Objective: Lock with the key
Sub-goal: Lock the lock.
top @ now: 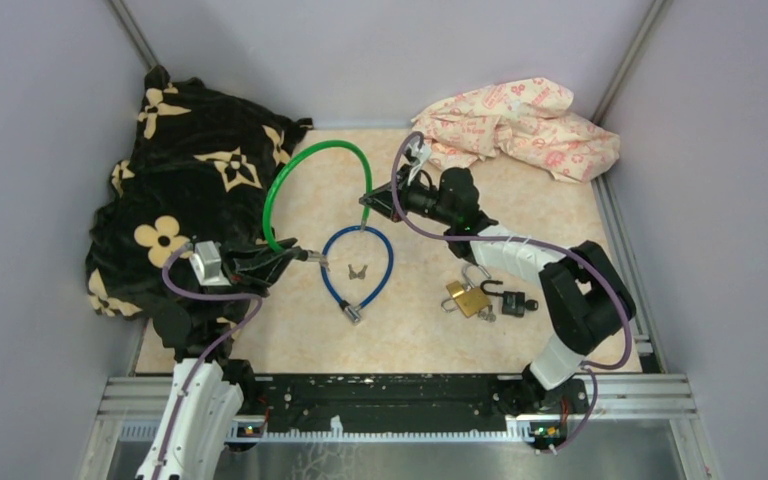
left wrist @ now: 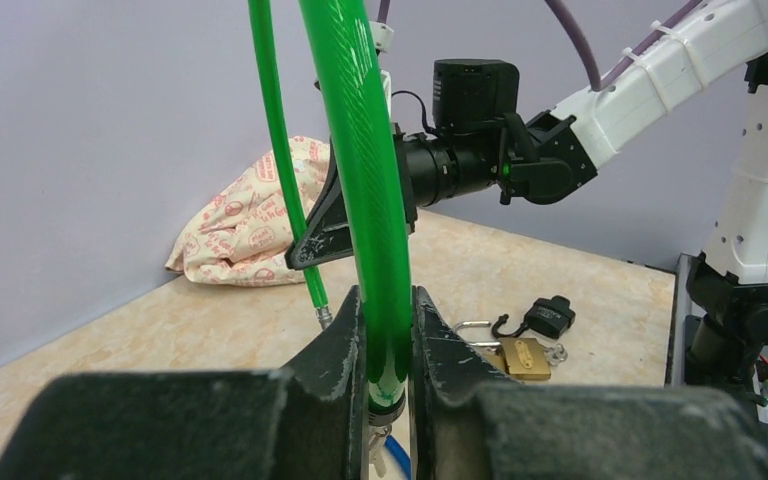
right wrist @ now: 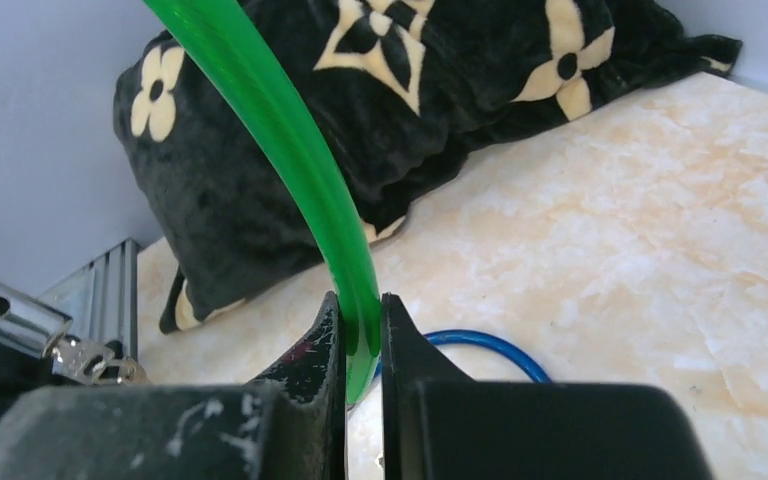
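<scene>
A green cable lock (top: 300, 165) arcs above the table, held at both ends. My left gripper (top: 295, 257) is shut on its lock-body end, where a silver cap and keys hang; in the left wrist view the green cable (left wrist: 375, 200) runs up between my fingers (left wrist: 345, 350). My right gripper (top: 368, 200) is shut on the other end; in the right wrist view the cable (right wrist: 290, 150) enters my jaws. The two ends are apart. A blue cable lock (top: 360, 265) lies below with two small keys (top: 358, 272) inside its loop.
A brass padlock (top: 470, 298) and a black padlock (top: 516, 300) lie to the right. A black flowered blanket (top: 185, 170) fills the left side. A pink patterned cloth (top: 515, 125) sits at the back right. Grey walls close in the table.
</scene>
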You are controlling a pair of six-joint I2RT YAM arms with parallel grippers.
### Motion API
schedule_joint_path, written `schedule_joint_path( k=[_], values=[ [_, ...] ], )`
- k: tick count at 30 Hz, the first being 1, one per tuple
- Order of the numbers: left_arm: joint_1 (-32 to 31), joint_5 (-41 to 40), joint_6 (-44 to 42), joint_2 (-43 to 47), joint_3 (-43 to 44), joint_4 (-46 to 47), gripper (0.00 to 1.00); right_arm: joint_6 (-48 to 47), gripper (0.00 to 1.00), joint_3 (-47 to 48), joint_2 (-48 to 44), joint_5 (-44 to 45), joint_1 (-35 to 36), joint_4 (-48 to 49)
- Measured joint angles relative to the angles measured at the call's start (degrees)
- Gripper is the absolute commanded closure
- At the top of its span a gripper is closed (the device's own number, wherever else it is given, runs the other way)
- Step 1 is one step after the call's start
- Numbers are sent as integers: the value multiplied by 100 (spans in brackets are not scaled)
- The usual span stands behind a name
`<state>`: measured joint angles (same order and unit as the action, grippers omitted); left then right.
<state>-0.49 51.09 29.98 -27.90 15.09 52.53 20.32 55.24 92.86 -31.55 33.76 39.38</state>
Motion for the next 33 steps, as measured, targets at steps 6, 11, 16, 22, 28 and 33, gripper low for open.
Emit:
schedule_joint_path(
  k=[6, 11, 16, 22, 28, 33],
  values=[
    [0, -319, -7, -15, -184, -199, 87, -68, 100, 190, -201, 219, 0, -535],
    [0, -616, -140, -155, -577, -542, 80, -278, 100, 568, -780, 621, 52, -1143],
    [-17, -686, -391, -229, -636, -621, 67, -654, 100, 988, -1193, 994, 372, -1458],
    [-37, -1038, -461, -203, -669, -734, 71, -992, 100, 1268, -1292, 1104, 824, -1703],
    [-37, -1460, -398, -31, -667, -748, 100, -1235, 100, 1377, -1296, 1272, 1019, -1974],
    [2, -1576, -44, 153, -643, -702, 100, -1287, 100, 1611, -1296, 1226, 1235, -2072]
  ],
)
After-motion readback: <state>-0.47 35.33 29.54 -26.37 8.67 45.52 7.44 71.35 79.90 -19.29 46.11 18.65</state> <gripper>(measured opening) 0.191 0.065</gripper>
